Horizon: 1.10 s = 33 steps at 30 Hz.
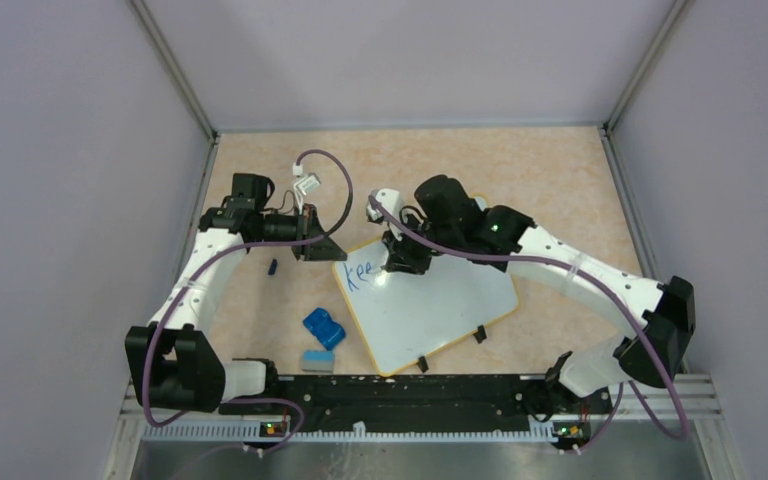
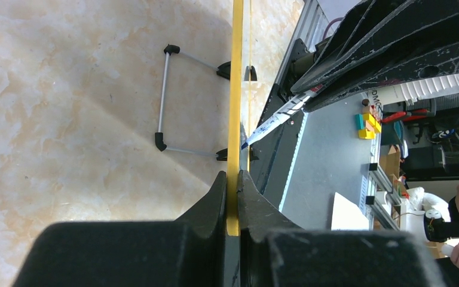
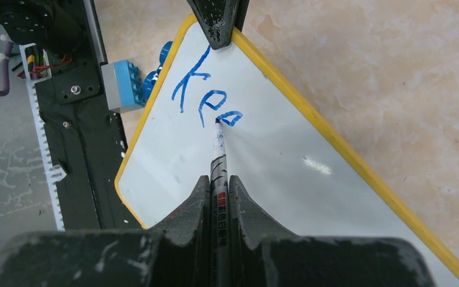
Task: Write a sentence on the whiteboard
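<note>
The whiteboard (image 1: 440, 305) with its yellow rim lies tilted on the table. Blue letters "kee" (image 1: 361, 273) stand near its upper left corner and also show in the right wrist view (image 3: 206, 98). My left gripper (image 1: 322, 247) is shut on the board's rim, seen edge-on in the left wrist view (image 2: 234, 107), jaws (image 2: 233, 179) clamped on it. My right gripper (image 1: 401, 262) is shut on a marker (image 3: 219, 155); its tip touches the board at the last "e". The marker also shows in the left wrist view (image 2: 272, 122).
A blue block (image 1: 323, 327) and a blue-grey eraser block (image 1: 316, 360) lie left of the board. A small dark cap (image 1: 272, 267) lies near the left arm. The board's wire stand (image 2: 164, 98) and black clips (image 1: 478, 334) show. Walls enclose the table.
</note>
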### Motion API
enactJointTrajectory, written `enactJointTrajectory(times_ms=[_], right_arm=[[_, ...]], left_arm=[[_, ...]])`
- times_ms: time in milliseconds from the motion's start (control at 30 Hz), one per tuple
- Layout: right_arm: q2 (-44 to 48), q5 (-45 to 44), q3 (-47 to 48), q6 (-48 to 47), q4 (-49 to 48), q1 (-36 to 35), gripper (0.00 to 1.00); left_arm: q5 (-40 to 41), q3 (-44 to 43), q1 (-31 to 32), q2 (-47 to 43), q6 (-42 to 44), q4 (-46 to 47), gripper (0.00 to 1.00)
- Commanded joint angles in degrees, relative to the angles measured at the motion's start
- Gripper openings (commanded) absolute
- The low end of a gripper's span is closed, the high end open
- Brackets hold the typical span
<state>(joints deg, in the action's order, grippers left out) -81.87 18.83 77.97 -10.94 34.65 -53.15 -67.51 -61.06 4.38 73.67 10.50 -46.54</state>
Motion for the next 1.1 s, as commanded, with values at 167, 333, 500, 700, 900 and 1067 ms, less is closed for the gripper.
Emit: enactJointTrajectory(times_ms=[167,333,500,700,900,1067], right_arm=[[2.05,-1.6,-1.92,-1.27,-0.17,-0.31,0.0],[2.81,-2.11,-2.43,-1.61,0.67,-0.17,0.0],[3.62,-2.26,-2.66,-1.89,1.47,0.37,0.0],[4.12,-0.67,-0.13,-1.71,2.15,0.57,0.0],[3.64,0.22,3.46,-0.93,2.43,1.87,0.0],[2.58,-0.08,4.96,-1.02,1.93,2.38,0.0]], left_arm=[[0.14,0.17,0.31,0.36,0.46,-0.04,0.0],[0.18,0.06,0.31,0.48,0.47,-0.06,0.0],[0.23,0.13,0.36,0.46,0.4,-0.06,0.0],[0.18,0.05,0.36,0.51,0.44,-0.04,0.0],[0.18,0.15,0.36,0.28,0.41,-0.05,0.0],[0.26,0.09,0.36,0.22,0.4,-0.04,0.0]])
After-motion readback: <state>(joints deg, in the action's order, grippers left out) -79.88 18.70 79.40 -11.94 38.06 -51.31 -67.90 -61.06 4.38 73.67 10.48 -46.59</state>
